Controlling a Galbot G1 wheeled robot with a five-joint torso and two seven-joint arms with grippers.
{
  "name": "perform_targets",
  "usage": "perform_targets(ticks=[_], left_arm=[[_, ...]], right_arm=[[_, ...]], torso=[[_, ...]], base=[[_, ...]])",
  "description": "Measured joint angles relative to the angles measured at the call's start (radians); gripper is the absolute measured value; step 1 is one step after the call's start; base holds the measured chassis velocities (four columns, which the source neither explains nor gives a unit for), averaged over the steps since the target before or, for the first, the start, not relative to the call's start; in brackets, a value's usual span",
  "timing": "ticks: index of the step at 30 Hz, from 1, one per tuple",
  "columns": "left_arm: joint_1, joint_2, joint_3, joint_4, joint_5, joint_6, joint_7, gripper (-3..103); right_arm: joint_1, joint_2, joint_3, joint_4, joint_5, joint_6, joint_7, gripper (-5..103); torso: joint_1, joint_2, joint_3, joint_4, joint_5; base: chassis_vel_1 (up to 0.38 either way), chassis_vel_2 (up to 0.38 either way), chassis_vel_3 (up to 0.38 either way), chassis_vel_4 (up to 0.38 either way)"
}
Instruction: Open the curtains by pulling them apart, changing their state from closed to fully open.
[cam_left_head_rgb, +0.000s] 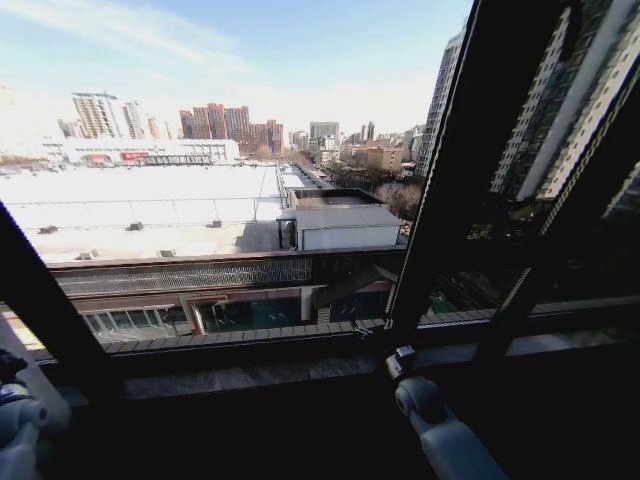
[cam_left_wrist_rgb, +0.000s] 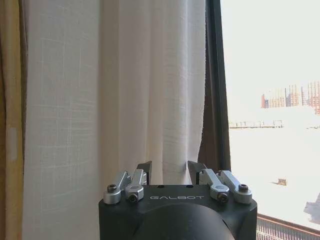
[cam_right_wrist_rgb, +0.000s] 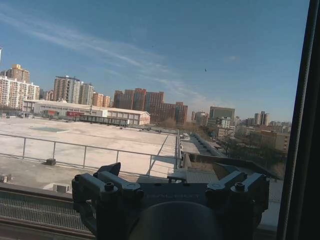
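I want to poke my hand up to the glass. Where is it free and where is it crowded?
Free: the wide pane between the slanted dark window frame bars, above the stone sill, and the glass before the open right gripper. Crowded: the bunched sheer white pleated curtain fills the side facing the open left gripper.

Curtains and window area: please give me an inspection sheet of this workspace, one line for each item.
Surface: window sill below the glass, bare where visible.
Job's things: white pleated curtain bunched beside the dark window frame; the head view looks through uncovered glass.
Clutter: nothing seen.
Grippers: left gripper open, fingers pointing at the curtain, not holding it; right gripper open, facing bare glass, holding nothing.
Cables: nothing seen.
Surroundings: flat rooftop, city buildings and blue sky outside; yellow fabric strip beside the curtain.
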Motion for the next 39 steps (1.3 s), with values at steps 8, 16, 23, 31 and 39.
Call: perform_targets(ticks=[8, 16, 23, 31, 39], left_arm=[[0.079, -0.083, 0.082, -0.161, 0.068, -0.072, 0.02, 71], [0.13, -0.123, 0.196, -0.296, 0.085, -0.098, 0.061, 97], [0.106, -0.096, 0.236, -0.241, -0.12, -0.171, 0.33, 100], [0.111, -0.175, 0.198, -0.255, -0.224, -0.138, 0.487, 100], [0.114, -0.251, 0.125, -0.238, -0.067, -0.105, 0.446, 100]], right_arm=[[0.0, 0.0, 0.0, 0.0, 0.0, 0.0, 0.0, 100], [0.0, 0.0, 0.0, 0.0, 0.0, 0.0, 0.0, 100], [0.0, 0.0, 0.0, 0.0, 0.0, 0.0, 0.0, 100], [0.0, 0.0, 0.0, 0.0, 0.0, 0.0, 0.0, 100], [0.0, 0.0, 0.0, 0.0, 0.0, 0.0, 0.0, 100]], torso=[[0.0, 0.0, 0.0, -0.0001, 0.0001], [0.0, 0.0, 0.0, -0.0001, 0.0002], [0.0, 0.0, 0.0, -0.0001, -0.0001], [0.0, 0.0, 0.0, 0.0, 0.0], [0.0, 0.0, 0.0, 0.0, -0.0002]], base=[[0.0, 0.0, 0.0, 0.0], [0.0, 0.0, 0.0, 0.0], [0.0, 0.0, 0.0, 0.0], [0.0, 0.0, 0.0, 0.0], [0.0, 0.0, 0.0, 0.0]])
